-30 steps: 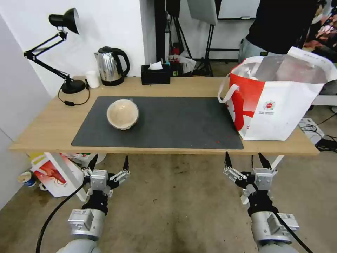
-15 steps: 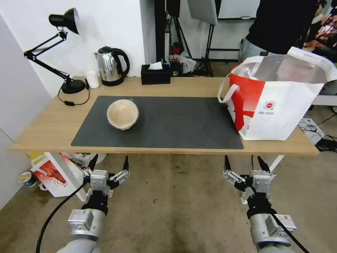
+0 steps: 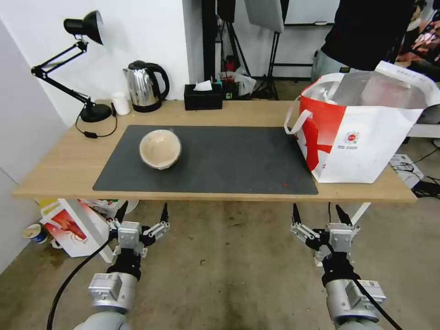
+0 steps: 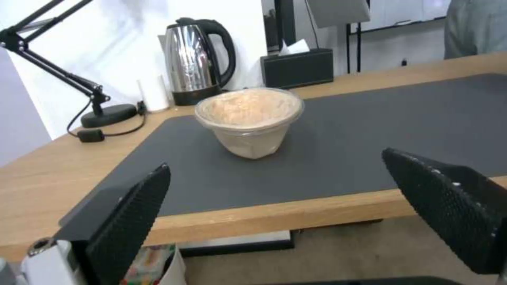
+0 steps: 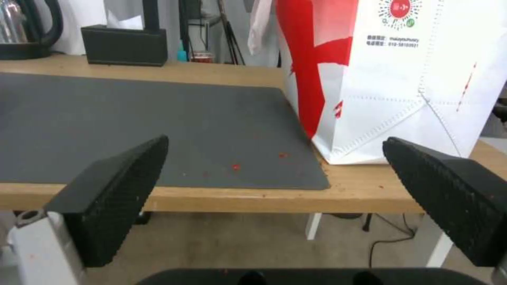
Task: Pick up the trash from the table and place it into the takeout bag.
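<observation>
**Q:** What is the layout, starting with the biggest thing?

**A:** A long light-wood table (image 3: 55,169) runs across the scene, beyond and slightly below both claws, with a large dark grey mat (image 3: 229,160) covering its middle. Next in size is the white-and-red takeout bag (image 3: 362,133), which stands upright on the table's right end, ahead of the right gripper (image 3: 316,213) and slightly to its right. Its mouth is open, showing silver foil lining.

**Q:** Where is the trash?

**A:** One piece is visible on the table: a tan round paper bowl (image 3: 160,149), upright on the mat, ahead of the left gripper (image 3: 142,211) and well apart from the bag. A few tiny red crumbs (image 5: 235,166) lie on the mat just ahead of the right gripper.

**Q:** What are the claws doing?

**A:** Both hang low, in front of the table's near edge and a little above its top. Each has its fingers spread wide and grips nothing. From the left wrist, the bowl (image 4: 248,120) sits framed between the two black fingertips (image 4: 132,221).

**Q:** How far along is the job?

**A:** My judgement: mostly done. Something white shows inside the bag, though I cannot tell what. The tan bowl remains to be lifted and placed in the bag.

**Q:** Anything else on the table?

**A:** At the far edge, a desk lamp (image 3: 85,68), a steel kettle (image 3: 144,87), a black tissue box (image 3: 203,97) and a small white cup (image 3: 121,103).
</observation>
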Robot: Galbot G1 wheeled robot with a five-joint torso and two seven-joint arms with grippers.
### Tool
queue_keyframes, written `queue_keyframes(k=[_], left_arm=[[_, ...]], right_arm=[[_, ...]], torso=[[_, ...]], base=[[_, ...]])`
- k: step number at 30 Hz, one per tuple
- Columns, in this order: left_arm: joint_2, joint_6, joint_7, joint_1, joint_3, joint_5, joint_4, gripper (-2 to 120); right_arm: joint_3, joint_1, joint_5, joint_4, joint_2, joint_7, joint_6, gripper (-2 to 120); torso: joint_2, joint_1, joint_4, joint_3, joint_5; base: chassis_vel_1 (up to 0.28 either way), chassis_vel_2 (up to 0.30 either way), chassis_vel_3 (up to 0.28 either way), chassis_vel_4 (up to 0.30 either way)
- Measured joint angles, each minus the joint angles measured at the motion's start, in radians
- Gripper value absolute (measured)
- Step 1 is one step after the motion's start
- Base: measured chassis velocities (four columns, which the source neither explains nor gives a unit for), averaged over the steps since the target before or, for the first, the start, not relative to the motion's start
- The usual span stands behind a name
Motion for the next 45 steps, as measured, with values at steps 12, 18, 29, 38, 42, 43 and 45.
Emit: queue_keyframes(k=[12, 18, 29, 38, 42, 43, 45], left_arm=[[0.0, 0.0, 0.0, 0.0, 0.0, 0.0, 0.0, 100], [0.0, 0.0, 0.0, 0.0, 0.0, 0.0, 0.0, 100], [0.0, 0.0, 0.0, 0.0, 0.0, 0.0, 0.0, 100], [0.0, 0.0, 0.0, 0.0, 0.0, 0.0, 0.0, 100], [0.0, 0.0, 0.0, 0.0, 0.0, 0.0, 0.0, 100], [0.0, 0.0, 0.0, 0.0, 0.0, 0.0, 0.0, 100], [0.0, 0.0, 0.0, 0.0, 0.0, 0.0, 0.0, 100]], right_arm=[[0.0, 0.0, 0.0, 0.0, 0.0, 0.0, 0.0, 100], [0.001, 0.0, 0.0, 0.0, 0.0, 0.0, 0.0, 100], [0.001, 0.0, 0.0, 0.0, 0.0, 0.0, 0.001, 100], [0.001, 0.0, 0.0, 0.0, 0.0, 0.0, 0.001, 100], [0.001, 0.0, 0.0, 0.0, 0.0, 0.0, 0.001, 100], [0.001, 0.0, 0.0, 0.0, 0.0, 0.0, 0.001, 100], [0.001, 0.0, 0.0, 0.0, 0.0, 0.0, 0.001, 100]], torso=[[0.0, 0.0, 0.0, 0.0, 0.0], [0.0, 0.0, 0.0, 0.0, 0.0], [0.0, 0.0, 0.0, 0.0, 0.0], [0.0, 0.0, 0.0, 0.0, 0.0], [0.0, 0.0, 0.0, 0.0, 0.0], [0.0, 0.0, 0.0, 0.0, 0.0], [0.0, 0.0, 0.0001, 0.0, 0.0]], base=[[0.0, 0.0, 0.0, 0.0], [0.0, 0.0, 0.0, 0.0], [0.0, 0.0, 0.0, 0.0], [0.0, 0.0, 0.0, 0.0], [0.0, 0.0, 0.0, 0.0], [0.0, 0.0, 0.0, 0.0], [0.0, 0.0, 0.0, 0.0]])
